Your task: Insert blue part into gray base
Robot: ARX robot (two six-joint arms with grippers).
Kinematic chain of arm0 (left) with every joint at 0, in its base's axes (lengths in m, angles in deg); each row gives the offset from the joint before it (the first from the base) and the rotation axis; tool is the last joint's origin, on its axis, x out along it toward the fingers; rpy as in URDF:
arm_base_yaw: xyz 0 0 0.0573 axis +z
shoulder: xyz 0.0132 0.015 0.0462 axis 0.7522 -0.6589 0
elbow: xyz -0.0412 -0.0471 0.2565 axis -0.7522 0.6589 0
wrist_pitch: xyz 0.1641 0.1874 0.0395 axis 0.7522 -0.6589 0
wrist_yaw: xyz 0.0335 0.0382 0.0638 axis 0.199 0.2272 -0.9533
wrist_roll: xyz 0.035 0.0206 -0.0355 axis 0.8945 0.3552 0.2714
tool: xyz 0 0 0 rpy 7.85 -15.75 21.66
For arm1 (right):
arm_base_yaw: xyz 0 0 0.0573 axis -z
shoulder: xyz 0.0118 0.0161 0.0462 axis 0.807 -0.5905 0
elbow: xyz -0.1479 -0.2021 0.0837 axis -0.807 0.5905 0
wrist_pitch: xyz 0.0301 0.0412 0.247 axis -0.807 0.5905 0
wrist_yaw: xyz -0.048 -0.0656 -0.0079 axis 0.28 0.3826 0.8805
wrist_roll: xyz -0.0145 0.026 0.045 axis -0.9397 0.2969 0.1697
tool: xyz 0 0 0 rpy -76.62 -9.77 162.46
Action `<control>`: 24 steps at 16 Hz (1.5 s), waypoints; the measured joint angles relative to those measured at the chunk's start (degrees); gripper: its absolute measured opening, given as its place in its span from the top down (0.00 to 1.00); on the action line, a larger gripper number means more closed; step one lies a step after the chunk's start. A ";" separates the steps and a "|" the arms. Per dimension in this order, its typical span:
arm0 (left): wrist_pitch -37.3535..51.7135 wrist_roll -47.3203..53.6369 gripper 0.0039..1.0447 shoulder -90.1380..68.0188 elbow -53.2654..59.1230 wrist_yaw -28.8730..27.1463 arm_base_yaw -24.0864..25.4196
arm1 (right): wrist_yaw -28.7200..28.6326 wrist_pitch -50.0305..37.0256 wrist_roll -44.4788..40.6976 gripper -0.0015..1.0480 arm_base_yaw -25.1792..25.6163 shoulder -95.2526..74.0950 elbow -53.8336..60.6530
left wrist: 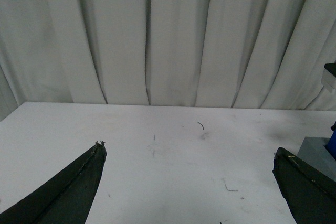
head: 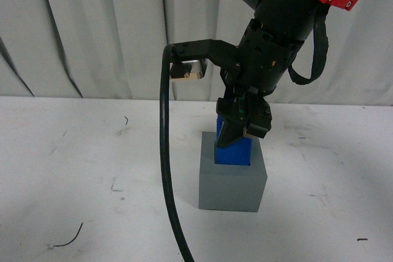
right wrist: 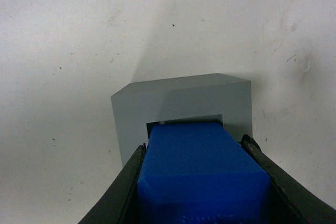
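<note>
The gray base (head: 233, 183) is a cube on the white table, near the middle of the front view. My right gripper (head: 241, 134) is shut on the blue part (head: 234, 152), which stands with its lower end in the square recess in the base's top. In the right wrist view the blue part (right wrist: 202, 169) fills the space between the two black fingers, and the gray base (right wrist: 181, 103) lies just beyond it. My left gripper (left wrist: 189, 156) is open and empty over bare table; the gray base (left wrist: 318, 150) shows at that view's edge.
The white table (head: 73, 170) carries small dark marks and a short thread (head: 67, 237) near the front left. A thick black cable (head: 167, 170) hangs from the right arm, in front of the base's left side. A white pleated curtain (head: 92, 29) closes the back.
</note>
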 joint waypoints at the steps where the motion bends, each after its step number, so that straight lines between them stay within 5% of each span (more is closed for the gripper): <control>1: 0.00 0.02 0.06 0.00 0.00 0.00 0.00 | -0.09 -0.55 0.42 0.55 0.02 0.33 0.55; 16: 0.00 0.00 0.06 0.00 0.00 0.00 0.00 | -0.81 -3.06 -0.48 0.55 0.59 2.29 4.35; 17: 0.00 0.00 0.06 0.00 0.00 0.00 0.00 | -0.85 -3.02 -1.46 0.53 0.63 2.32 4.39; 21: 0.02 0.00 0.06 0.00 0.00 0.00 0.00 | -2.36 -0.15 -1.25 0.10 0.79 2.32 5.49; 24: 0.02 0.00 0.06 0.00 0.00 0.00 0.00 | -2.78 0.09 -1.92 0.06 0.87 2.32 5.46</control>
